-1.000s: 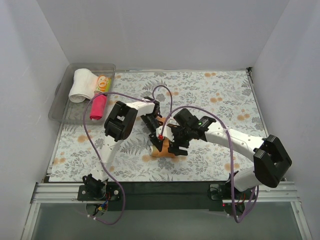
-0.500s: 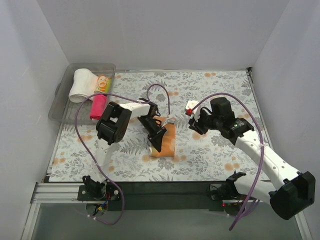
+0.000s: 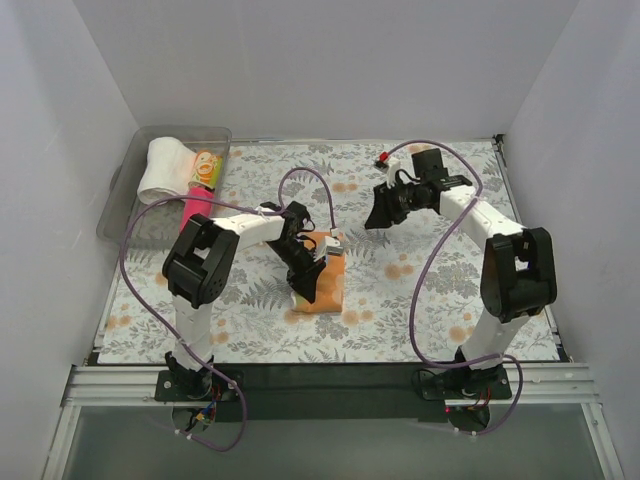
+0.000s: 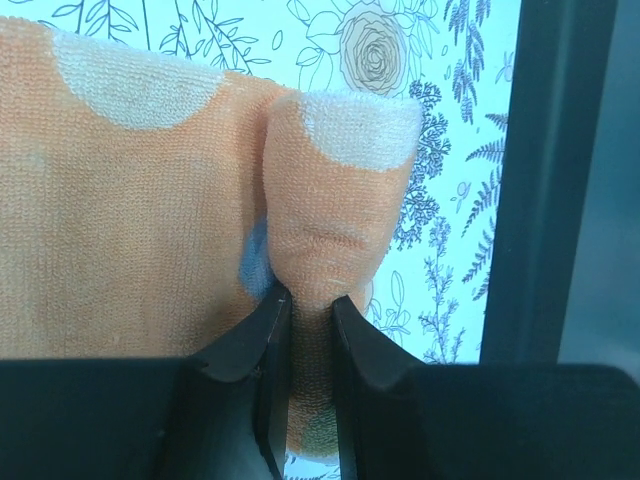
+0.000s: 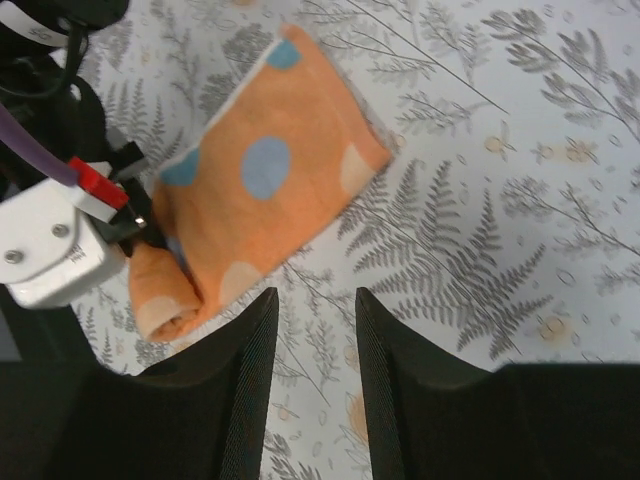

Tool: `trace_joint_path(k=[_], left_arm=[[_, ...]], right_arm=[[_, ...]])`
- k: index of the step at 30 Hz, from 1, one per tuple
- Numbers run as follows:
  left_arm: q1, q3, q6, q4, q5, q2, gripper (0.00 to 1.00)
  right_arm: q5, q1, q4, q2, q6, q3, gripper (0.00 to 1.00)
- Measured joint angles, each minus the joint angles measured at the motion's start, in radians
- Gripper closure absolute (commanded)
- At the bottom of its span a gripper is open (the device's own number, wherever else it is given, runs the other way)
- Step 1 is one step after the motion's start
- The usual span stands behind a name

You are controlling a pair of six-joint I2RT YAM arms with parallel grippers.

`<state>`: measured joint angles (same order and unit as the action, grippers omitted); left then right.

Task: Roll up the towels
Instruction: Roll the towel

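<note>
1. The floral table covering (image 3: 450, 300) is lying flat across the table, just beyond the two arm bases.
2. The orange towel (image 3: 330, 290) with pale and blue spots is lying on the covering, a little left of the middle. One end is curling into a short roll (image 4: 335, 200); the rest is lying flat.
3. The left gripper (image 4: 307, 300) is pinching the middle of that roll. Its jaws are standing nearly closed, with the cloth squeezed between them.
4. The right gripper (image 5: 315, 295) is hovering above the covering, farther back and to the right, well apart from the towel. Its jaws are standing partly open and are holding nothing.
5. The clear bin (image 3: 113, 210) is sitting at the far left corner. A rolled white towel (image 3: 165, 168) is lying inside it, with a yellow patterned towel (image 3: 207, 167) just beside. A magenta-red towel (image 3: 195, 212) is lying at the bin's near side.
</note>
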<state>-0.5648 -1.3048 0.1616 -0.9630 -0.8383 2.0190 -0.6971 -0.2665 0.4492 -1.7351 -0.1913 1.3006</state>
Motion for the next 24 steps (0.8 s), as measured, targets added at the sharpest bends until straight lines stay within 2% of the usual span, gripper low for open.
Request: trace_joint_path(k=[6, 12, 19, 24], left_arm=[[-0.006, 0.026, 0.004, 0.048, 0.038, -0.038, 1.00], [-0.023, 0.040, 0.000, 0.079, 0.064, -0.061, 1.00], [-0.048, 0.074, 0.023, 0.116, 0.092, -0.101, 1.00], [-0.095, 0.119, 0.075, 0.148, 0.142, -0.166, 1.00]], right_arm=[[-0.093, -0.111, -0.038, -0.054, 0.072, 0.018, 0.59], [-0.118, -0.211, -0.084, -0.183, 0.119, 0.018, 0.58], [-0.106, -0.227, -0.120, -0.331, 0.178, 0.019, 0.57], [-0.111, -0.225, -0.138, -0.343, 0.211, 0.029, 0.57]])
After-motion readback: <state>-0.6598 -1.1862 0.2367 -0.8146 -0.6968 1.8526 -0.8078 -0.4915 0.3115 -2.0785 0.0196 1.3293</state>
